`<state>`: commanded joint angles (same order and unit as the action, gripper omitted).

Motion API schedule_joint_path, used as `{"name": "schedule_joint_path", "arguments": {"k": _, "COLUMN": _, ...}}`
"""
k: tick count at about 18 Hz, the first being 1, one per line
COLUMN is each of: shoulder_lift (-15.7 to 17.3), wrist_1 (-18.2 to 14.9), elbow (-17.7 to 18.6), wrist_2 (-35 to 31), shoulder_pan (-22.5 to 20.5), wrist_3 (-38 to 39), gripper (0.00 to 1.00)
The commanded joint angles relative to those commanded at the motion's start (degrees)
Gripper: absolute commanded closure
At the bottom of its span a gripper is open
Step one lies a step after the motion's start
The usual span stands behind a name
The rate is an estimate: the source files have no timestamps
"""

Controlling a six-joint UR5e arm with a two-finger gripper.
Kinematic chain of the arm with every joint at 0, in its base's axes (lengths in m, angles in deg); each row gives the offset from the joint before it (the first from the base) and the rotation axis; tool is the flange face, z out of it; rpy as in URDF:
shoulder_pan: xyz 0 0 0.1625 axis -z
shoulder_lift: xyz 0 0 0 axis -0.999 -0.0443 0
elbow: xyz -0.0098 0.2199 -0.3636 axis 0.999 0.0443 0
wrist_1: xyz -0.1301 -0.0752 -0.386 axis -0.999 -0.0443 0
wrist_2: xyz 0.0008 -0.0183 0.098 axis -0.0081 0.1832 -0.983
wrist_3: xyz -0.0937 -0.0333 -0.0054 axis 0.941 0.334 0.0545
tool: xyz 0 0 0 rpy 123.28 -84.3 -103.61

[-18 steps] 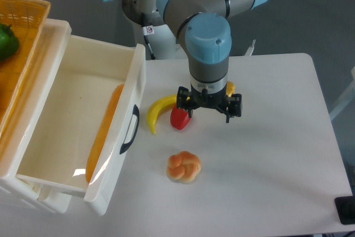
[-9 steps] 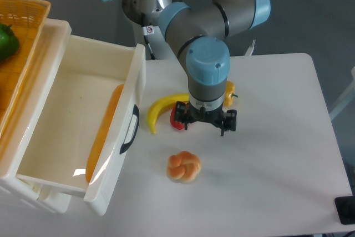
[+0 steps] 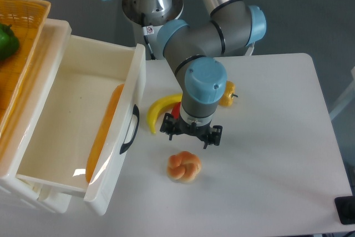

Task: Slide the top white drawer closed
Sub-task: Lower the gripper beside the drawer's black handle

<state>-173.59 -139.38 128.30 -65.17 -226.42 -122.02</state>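
The top white drawer (image 3: 83, 131) is seen pulled well out of the cabinet on the left side of the desk (image 3: 277, 154), so it's wide open. Its front panel faces right, with the black curved handle (image 3: 131, 129) mounted about halfway along. Inside the drawer an orange glow is noticed along the inner face of the front panel; whether that's an object or just a reflection can't really be told.

The pincer (image 3: 191, 135) is held over the desk to the right of the drawer front, clearly apart from the handle and not touching the drawer. It's pointed straight down, and from this angle its fingers are seen below the wrist, set wide open. Nothing is seen gripped in it.

A yellow banana (image 3: 160, 109) is lying on the desk between the drawer front and the arm, and a bit of a red object (image 3: 175, 110) is peeking out just beside it, mostly covered by the wrist. A small yellow pepper (image 3: 228, 95) is partly hidden behind the arm on the far side. A round bread roll (image 3: 183, 167) is sitting just below the pincer in the view.

On top of the cabinet an orange wicker basket (image 3: 22, 18) is placed, with something green (image 3: 6, 41) in it.
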Motion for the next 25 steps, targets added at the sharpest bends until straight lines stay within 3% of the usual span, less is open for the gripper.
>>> {"name": "schedule_joint_path", "arguments": {"k": 12, "shoulder_lift": -0.7, "wrist_1": -0.35, "elbow": 0.18, "wrist_2": 3.69, "shoulder_pan": 1.5, "wrist_3": 0.18, "gripper": 0.0}}
{"name": "schedule_joint_path", "arguments": {"k": 25, "shoulder_lift": 0.88, "wrist_1": -3.25, "elbow": 0.18, "wrist_2": 5.28, "shoulder_pan": 1.93, "wrist_3": 0.09, "gripper": 0.0}}
